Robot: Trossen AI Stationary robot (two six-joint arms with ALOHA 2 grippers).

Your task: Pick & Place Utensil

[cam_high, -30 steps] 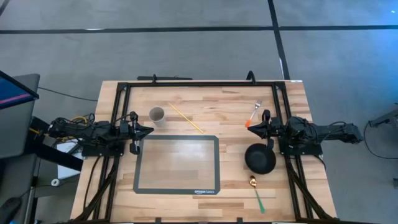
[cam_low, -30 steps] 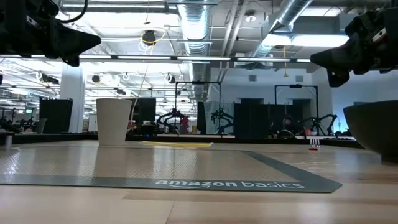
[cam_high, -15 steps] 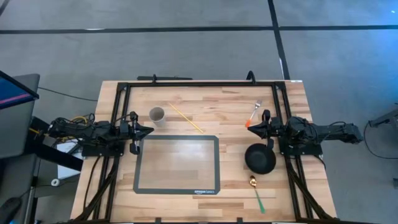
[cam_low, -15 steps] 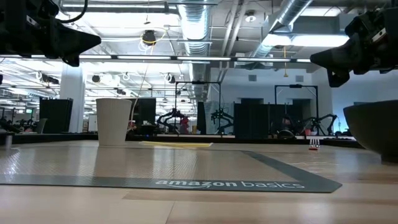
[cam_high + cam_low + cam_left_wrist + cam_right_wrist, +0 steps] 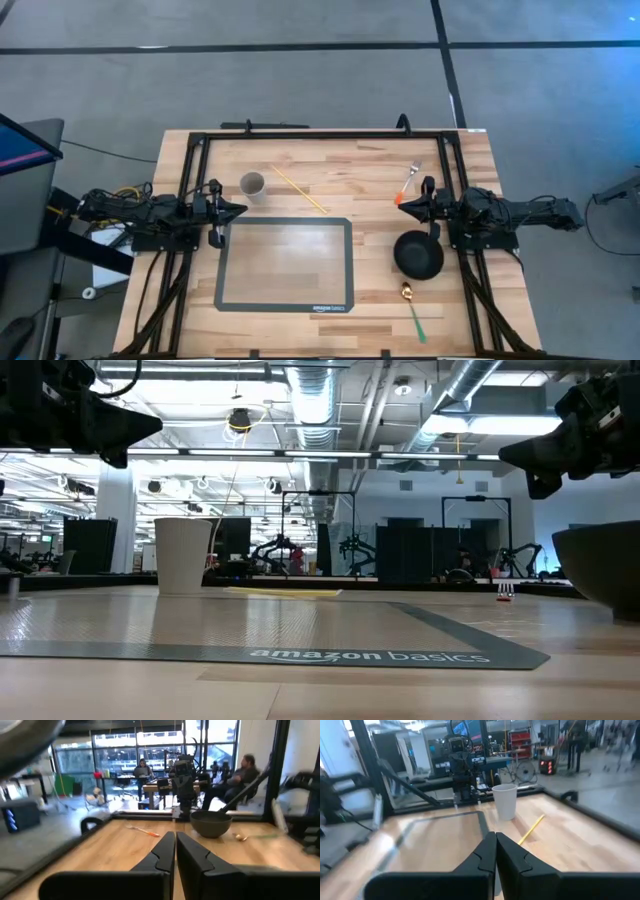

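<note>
The left arm lies low and folded at the table's left edge, its wrist level and pointing inward toward the table's middle; the left gripper point(image 5: 238, 209) sits at the tip of that arm, raised off the surface, its two dark fingers point(image 5: 162, 852) pressed together with no gap showing between them; the right arm mirrors this pose at the table's right edge, stretched flat and aimed inward; the right gripper point(image 5: 402, 207) hangs above the wood, its fingers point(image 5: 485, 851) likewise closed against each other and holding nothing; the two grippers face one another, well apart across the table.
</note>
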